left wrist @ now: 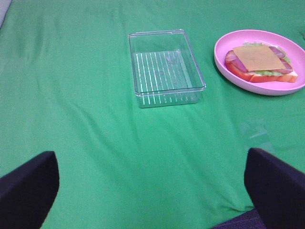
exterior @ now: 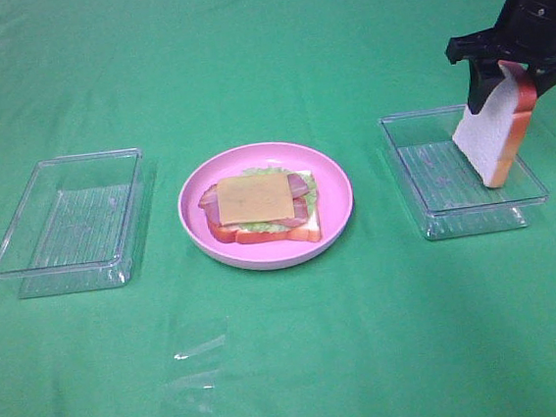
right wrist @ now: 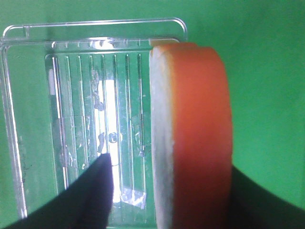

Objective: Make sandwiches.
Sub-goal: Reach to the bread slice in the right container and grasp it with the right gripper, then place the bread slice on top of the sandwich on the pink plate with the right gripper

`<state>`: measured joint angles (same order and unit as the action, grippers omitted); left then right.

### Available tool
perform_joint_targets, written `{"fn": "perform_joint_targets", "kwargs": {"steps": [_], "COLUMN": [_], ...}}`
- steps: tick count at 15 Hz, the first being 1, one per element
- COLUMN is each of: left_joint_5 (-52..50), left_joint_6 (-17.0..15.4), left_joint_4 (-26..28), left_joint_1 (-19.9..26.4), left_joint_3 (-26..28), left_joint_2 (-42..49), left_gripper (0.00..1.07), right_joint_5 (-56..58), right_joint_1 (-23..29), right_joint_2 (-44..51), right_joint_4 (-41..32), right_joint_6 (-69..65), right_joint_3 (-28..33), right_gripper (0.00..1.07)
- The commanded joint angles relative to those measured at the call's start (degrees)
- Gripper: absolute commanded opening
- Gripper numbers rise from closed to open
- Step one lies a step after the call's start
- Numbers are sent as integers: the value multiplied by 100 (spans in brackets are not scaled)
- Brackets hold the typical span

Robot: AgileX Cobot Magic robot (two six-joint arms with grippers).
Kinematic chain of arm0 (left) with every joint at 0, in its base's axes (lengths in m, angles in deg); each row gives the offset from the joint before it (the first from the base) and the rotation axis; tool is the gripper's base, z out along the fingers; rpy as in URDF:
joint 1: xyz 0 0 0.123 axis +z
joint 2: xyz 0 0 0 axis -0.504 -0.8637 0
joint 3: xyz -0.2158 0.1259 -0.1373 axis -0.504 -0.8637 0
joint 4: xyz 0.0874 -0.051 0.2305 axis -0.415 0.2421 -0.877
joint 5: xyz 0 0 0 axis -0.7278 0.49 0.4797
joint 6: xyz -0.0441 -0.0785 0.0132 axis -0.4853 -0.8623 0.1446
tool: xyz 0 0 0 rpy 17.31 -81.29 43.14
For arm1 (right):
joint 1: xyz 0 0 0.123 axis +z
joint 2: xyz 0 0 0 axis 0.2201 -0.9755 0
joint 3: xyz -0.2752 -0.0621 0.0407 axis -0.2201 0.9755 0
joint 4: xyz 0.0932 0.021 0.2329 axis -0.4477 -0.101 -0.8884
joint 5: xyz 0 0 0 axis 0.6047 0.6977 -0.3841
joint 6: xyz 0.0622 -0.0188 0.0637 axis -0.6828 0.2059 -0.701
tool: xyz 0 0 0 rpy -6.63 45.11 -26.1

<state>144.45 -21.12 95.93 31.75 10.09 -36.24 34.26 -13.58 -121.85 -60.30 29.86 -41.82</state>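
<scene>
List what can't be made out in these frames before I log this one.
- Right gripper, exterior high view: arm cut off by the top-right edge; one fingertip hidden behind the bread slice.
- Bread slice, right wrist view: lower end cut off by the frame edge.
- Left gripper, left wrist view: only two dark finger corners show.
- Sandwich on the pink plate: cheese hides the layers underneath.
- Right tray: the slice hides part of the floor.

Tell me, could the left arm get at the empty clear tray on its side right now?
Probably yes. The left gripper is open and holds nothing, and only bare green cloth lies between it and the left tray, which has nothing in it.
</scene>
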Motion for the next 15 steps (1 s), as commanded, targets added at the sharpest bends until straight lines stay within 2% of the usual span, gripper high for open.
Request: {"fn": "perform_joint_targets", "kwargs": {"steps": [1,5,6,7,9,12,15], "left_joint_5": [-29,-29,-29,-29,-29,-29,-29], "left_joint_6": [-52,-52,-52,-52,-52,-52,-52], "left_joint_4": [17,17,17,17,17,17,17], "left_joint_1": [-40,-40,-40,-40,-40,-40,-40], "left_joint_3": [-6,-6,-6,-6,-6,-6,-6], "left_joint_2": [109,109,109,109,109,109,109], "left_gripper": [98,98,98,98,98,98,98], "right_joint_5": [23,23,52,132,229,458,670], "right_joint_1": [-17,-11,-11,-11,-11,-11,-11], "right_joint_2": [-6,-6,-6,-6,-6,69,625], "right_joint_4": [-11,-11,57,115,138,132,29], "right_joint_6": [-195,-315,-315,-321,-315,-315,-625], "right_joint_3": [-29,-29,-29,-29,-29,-29,-29], "right_gripper": [35,32,25,13,0,0,0]}}
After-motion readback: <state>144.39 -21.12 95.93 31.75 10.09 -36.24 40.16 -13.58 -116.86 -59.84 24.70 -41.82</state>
